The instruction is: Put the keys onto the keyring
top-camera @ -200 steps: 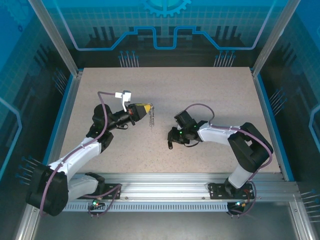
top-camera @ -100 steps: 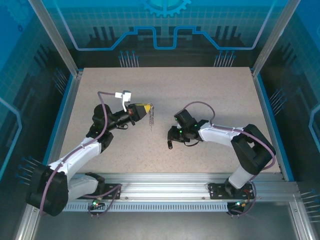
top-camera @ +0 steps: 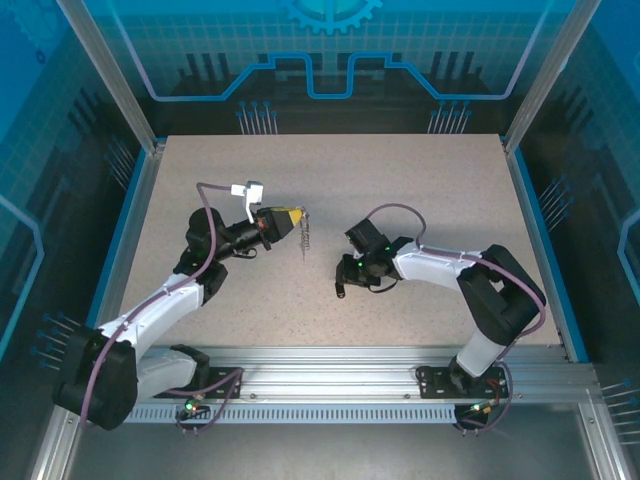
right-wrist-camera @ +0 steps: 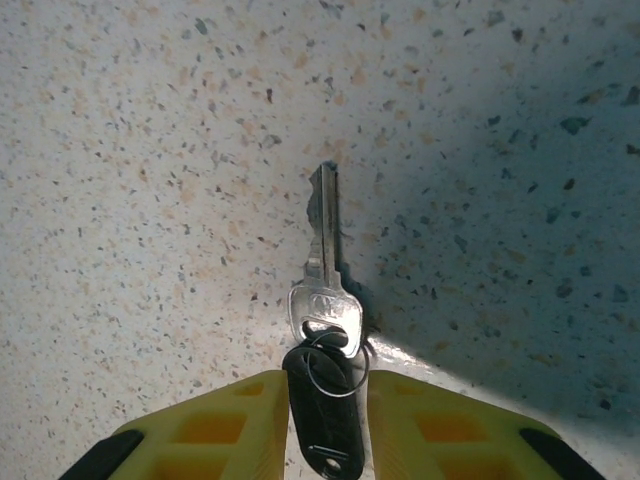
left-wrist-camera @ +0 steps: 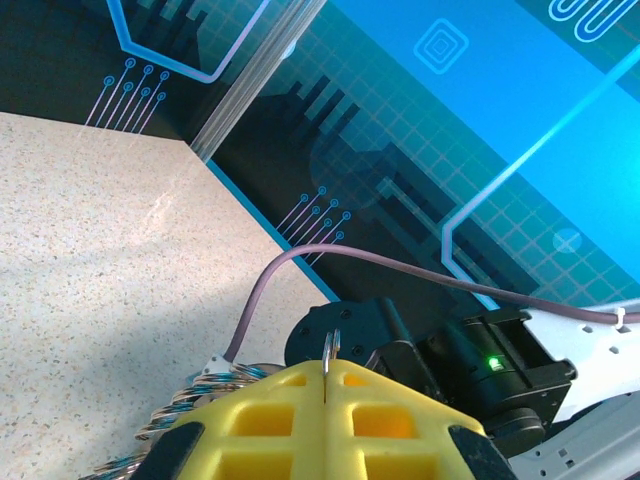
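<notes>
Keys (right-wrist-camera: 322,300) lie near the counter's middle, black head still loose between the right pincer's (right-wrist-camera: 328,385) narrowly parted jaws for lifting; left pincer (left-wrist-camera: 328,372), fully closed, pinches the keyring (top-camera: 306,236) raised, seemingly ready for threading.

Matt speckled stone-look table (right-wrist-camera: 150,150); shiny silvery metal key (right-wrist-camera: 322,260) with a glossy black plastic tab (right-wrist-camera: 325,425) — matt yellow plastic fingers (right-wrist-camera: 220,430); keyring (left-wrist-camera: 195,398) of bright twisted metal.

a speckled beige table (top-camera: 420,190) lies enclosed by blue circuit-patterned walls (top-camera: 200,40).
</notes>
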